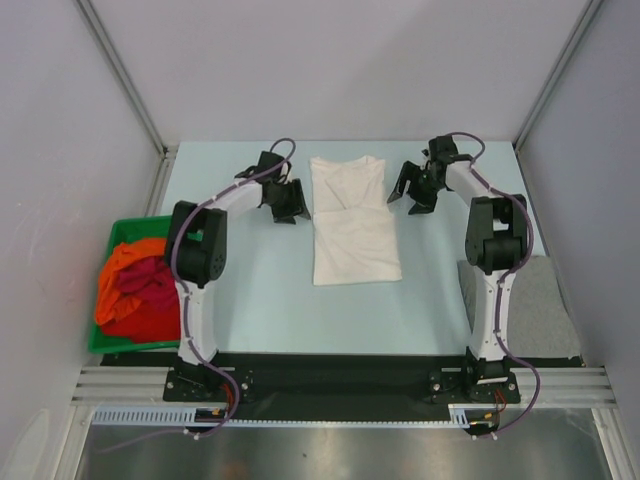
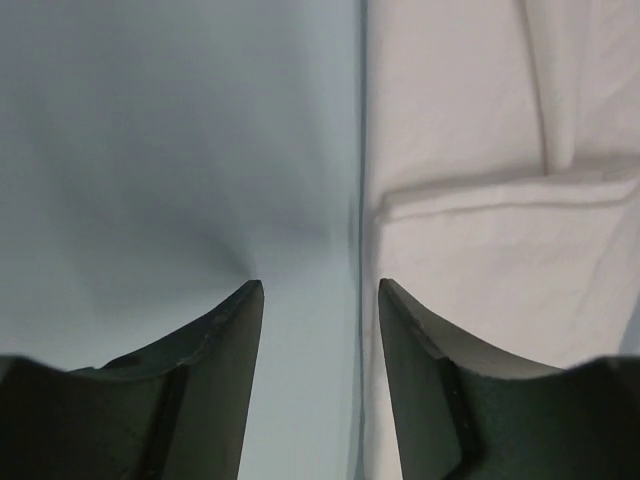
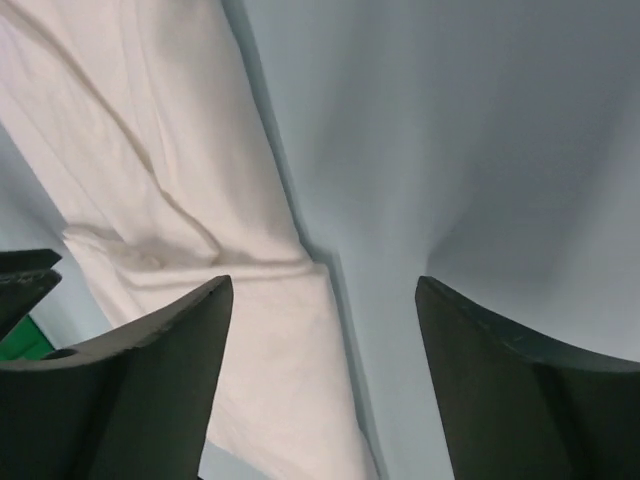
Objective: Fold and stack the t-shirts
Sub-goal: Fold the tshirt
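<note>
While both arms reach out over the light blue table (image 1: 250,300), the white t-shirt (image 1: 352,225) lies flat between the two grippers, collar pointing away from the arm bases. Its sleeves are turned in, so it forms a long rectangle with a folded ridge running across its middle. The left gripper (image 2: 319,283) sits at the shirt's left edge with its jaws moderately apart and nothing between them. In its wrist view the hem line runs up through the gap, with bare table under the left finger and white cloth under the right one. I cannot tell whether either finger touches the fabric. The right gripper (image 3: 324,282) is at the shirt's right edge, opened wider and equally empty. From its own camera the cloth lies on the left-finger side, and most of the gap and the right finger are over bare table. A grey t-shirt (image 1: 540,300) lies flat well behind the right gripper, beside that arm's base. An orange t-shirt (image 1: 125,262) and a dark red t-shirt (image 1: 150,300) are bunched together in a green bin (image 1: 110,345), well behind and to the outer side of the left gripper.
</note>
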Action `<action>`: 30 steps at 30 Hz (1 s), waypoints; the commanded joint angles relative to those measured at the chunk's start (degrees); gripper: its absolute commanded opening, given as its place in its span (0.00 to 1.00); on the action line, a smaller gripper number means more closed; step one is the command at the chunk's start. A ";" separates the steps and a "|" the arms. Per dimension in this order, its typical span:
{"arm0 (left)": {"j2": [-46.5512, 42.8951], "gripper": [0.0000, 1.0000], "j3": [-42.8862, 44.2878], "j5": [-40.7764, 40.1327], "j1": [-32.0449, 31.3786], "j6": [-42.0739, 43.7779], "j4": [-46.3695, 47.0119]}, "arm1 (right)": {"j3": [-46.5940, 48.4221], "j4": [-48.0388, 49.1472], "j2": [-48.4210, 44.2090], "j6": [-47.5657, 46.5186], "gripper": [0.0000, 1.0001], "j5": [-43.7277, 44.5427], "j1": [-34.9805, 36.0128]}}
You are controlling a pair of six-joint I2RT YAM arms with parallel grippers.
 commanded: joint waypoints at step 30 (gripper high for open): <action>-36.86 0.60 -67.27 -9.33 -17.92 -66.68 39.14 | -85.71 44.99 -61.39 46.90 0.65 17.83 10.87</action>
